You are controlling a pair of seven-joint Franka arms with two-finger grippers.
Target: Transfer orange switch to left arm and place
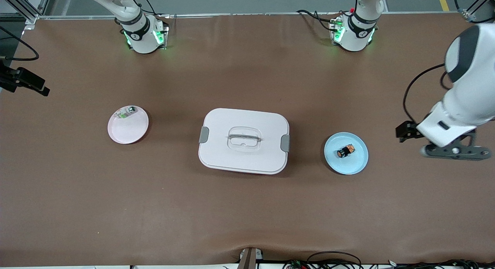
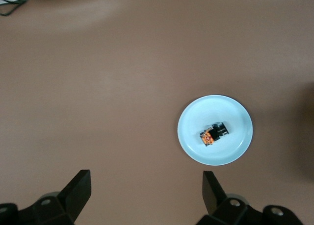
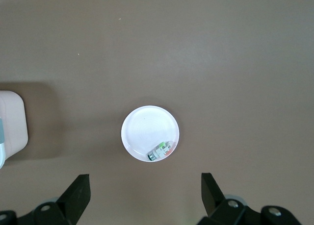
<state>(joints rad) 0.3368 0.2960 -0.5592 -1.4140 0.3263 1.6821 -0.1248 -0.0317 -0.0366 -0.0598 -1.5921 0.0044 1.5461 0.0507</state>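
Orange-buttoned black switch (image 1: 345,151) lies on a pale blue round plate (image 1: 357,164) toward the left arm's end of the brown table, the white latched lidded box (image 1: 243,141) blocking the way to the white plate (image 1: 135,131). Left wrist view: the left gripper (image 2: 147,195) hangs wide and empty above bare table near the switch, moving away from it. Right wrist view: the right gripper (image 3: 144,195), equally wide, waits high above that white plate and its green-and-clear component (image 3: 160,150).

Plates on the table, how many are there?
2. The pink plate lies toward the right arm's end of the table, the blue plate toward the left arm's end; none seems hidden.
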